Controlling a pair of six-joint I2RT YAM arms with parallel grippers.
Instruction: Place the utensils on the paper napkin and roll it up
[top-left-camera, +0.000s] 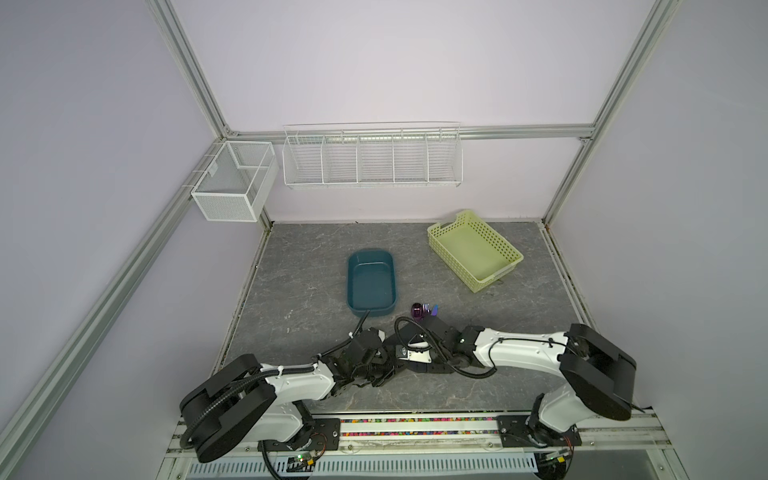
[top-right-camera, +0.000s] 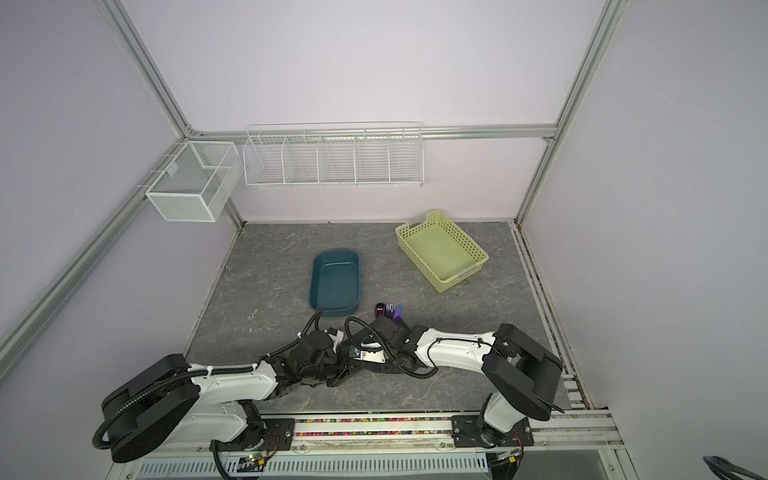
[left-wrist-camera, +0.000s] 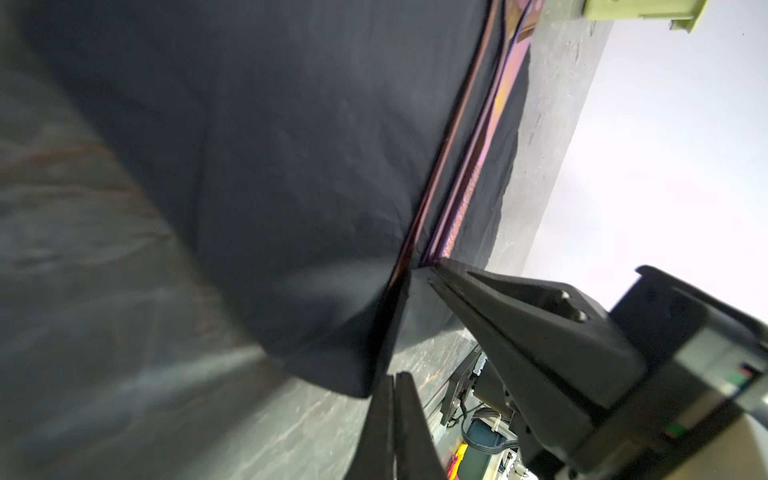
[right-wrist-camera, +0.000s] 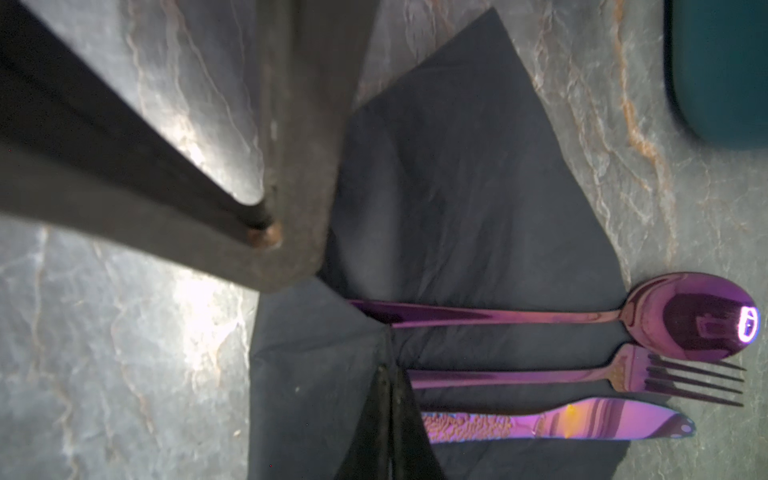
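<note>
Room: lilac walls (top-left-camera: 395, 62) and an aluminium frame (top-left-camera: 519, 132) stand around a grey marbled bench (top-left-camera: 299, 266). In both top views the left arm (top-left-camera: 299, 376) and the right arm (top-left-camera: 519, 347) reach in from the front edge and meet over the middle.
Wire rack (top-left-camera: 372, 158): white, it hangs on the back wall.
Mesh box (top-left-camera: 232, 183): white, it hangs on the left wall near the back left corner.
Teal tub (top-left-camera: 371, 282): it stands open side up near the centre of the bench.
Basket (top-left-camera: 473, 249): yellow-green and perforated, near the back right corner, turned at an angle to the edges.
Paper napkin (right-wrist-camera: 457, 187): black and matte, it lies between the tub and the front edge. In both top views it is mostly hidden under the 2 arms. 1 corner is folded over the handle ends.
Utensils (top-left-camera: 420, 309): 3 pieces lie side by side on the napkin. Their heads point toward the back edge, just beside the front right corner of the tub.
Spoon (right-wrist-camera: 690, 318): on the tub side; its bowl rests on the bare bench past the napkin edge.
Fork (right-wrist-camera: 623, 372): between the other 2; its tines also pass the napkin edge.
Knife (right-wrist-camera: 602, 417): farthest from the tub; only its tip passes the edge.
Right gripper (right-wrist-camera: 388, 370): clenched; its tips pinch the folded napkin corner just over the handles, and the paper rises in a ridge to them.
Left gripper (left-wrist-camera: 392, 378): the fingers are pressed together. A raised flap of the napkin reaches the tips, but I cannot tell if paper is caught between them.
</note>
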